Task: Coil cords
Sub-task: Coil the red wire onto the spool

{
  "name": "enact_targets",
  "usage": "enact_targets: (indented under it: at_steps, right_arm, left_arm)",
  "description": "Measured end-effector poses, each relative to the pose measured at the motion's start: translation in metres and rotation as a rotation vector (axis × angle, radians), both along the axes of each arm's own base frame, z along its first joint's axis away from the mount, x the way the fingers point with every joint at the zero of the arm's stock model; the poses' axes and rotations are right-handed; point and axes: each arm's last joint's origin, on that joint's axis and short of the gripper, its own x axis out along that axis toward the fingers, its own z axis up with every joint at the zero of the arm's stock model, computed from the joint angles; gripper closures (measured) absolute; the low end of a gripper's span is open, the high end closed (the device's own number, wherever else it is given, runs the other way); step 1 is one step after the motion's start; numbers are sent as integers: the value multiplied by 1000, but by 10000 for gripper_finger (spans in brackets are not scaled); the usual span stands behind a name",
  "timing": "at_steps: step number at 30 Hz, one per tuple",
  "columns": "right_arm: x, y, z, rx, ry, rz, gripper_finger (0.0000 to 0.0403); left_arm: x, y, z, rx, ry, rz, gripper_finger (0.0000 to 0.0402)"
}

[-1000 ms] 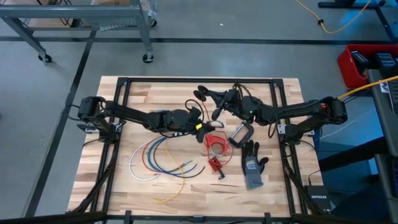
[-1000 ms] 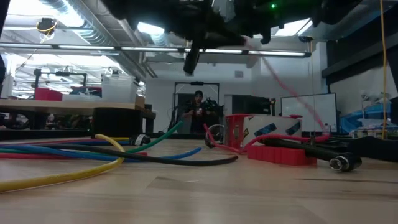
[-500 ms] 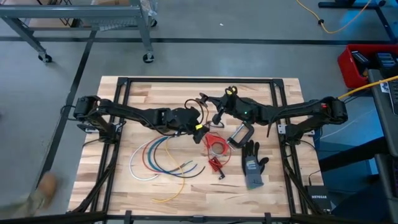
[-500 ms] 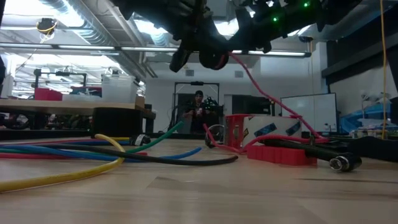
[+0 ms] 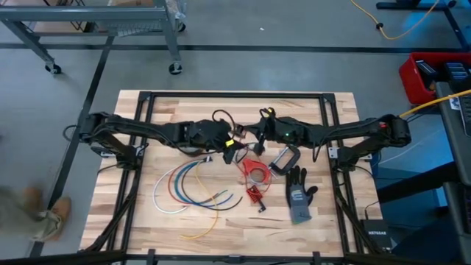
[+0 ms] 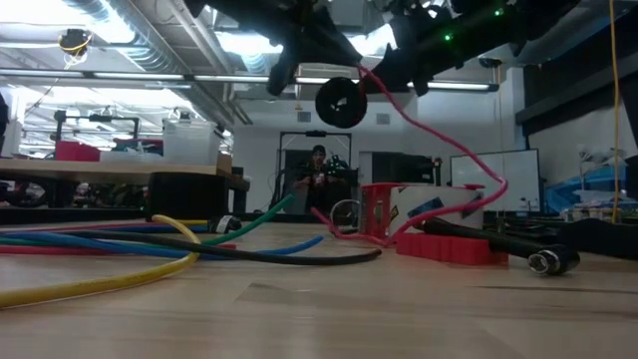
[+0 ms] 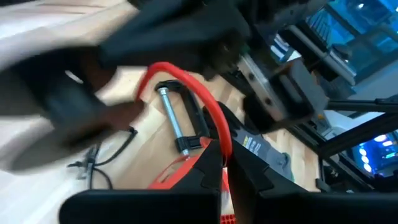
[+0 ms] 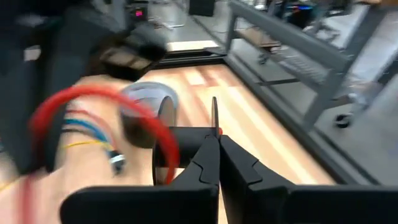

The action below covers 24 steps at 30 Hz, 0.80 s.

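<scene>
1. Pincers: left pincer (image 5: 234, 151) clamps tight on the red cord (image 6: 429, 130), right pincer on a black spool, lifted mid-surface.
2. Wooden surface (image 5: 184, 221) carries other cords (image 5: 188, 188), glove (image 5: 298, 195), C-clamp (image 5: 284, 158).
3. Person (image 6: 317, 178) stands far behind.

red cord (image 6: 439, 150) | yellow cord (image 6: 90, 284) | grey glove (image 5: 298, 197) | light wood table (image 5: 169, 221)

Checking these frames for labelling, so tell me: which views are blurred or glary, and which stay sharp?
High view: sharp and evenly lit, the red cord and glove crisp. Low view: ceiling lights glare, arms show as dark silhouettes, the near yellow cord soft. Left wrist view: motion smear across the upper part, though the clamp reads clearly. Right wrist view: red cord and background streaked.
</scene>
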Motion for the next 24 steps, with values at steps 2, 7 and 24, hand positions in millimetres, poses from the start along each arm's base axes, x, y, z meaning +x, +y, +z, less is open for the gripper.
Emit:
enact_targets:
  at_steps: [2,7,24]
  right_arm:
    - [0,1,0,22,-1,40,402]
    - [-1,3,2,59,-11,79,402]
    - [-27,8,48,51,-207,160,402]
  left_arm:
    - [-4,2,3,12,16,2,400]
    - [-19,2,8,21,93,6,400]
    - [-57,2,24,89,227,65,400]
